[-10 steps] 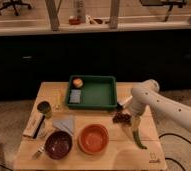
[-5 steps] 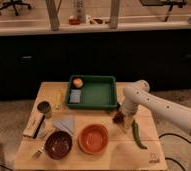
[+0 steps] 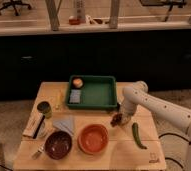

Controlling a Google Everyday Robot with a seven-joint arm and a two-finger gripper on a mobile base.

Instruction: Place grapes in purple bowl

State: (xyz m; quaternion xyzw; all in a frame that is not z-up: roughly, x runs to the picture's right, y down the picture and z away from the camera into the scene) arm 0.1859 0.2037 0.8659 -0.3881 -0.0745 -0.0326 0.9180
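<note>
The grapes (image 3: 119, 120), a small dark reddish cluster, lie on the wooden table (image 3: 54, 92) right of the orange bowl. My gripper (image 3: 121, 115) hangs from the white arm directly over the grapes, at or just above them. The purple bowl (image 3: 58, 144) sits at the front left of the table, well left of the gripper, with the orange-red bowl (image 3: 93, 138) between them.
A green tray (image 3: 93, 93) at the back holds an orange fruit (image 3: 77, 82) and a blue sponge (image 3: 74, 96). A green pepper (image 3: 137, 135) lies right of the grapes. A can (image 3: 44, 109), a grey cloth (image 3: 63, 125) and a snack bar (image 3: 33, 125) are at the left.
The arm has swung left and lowered, bringing the gripper down onto the grapes. The bowls and the pepper have not moved.
</note>
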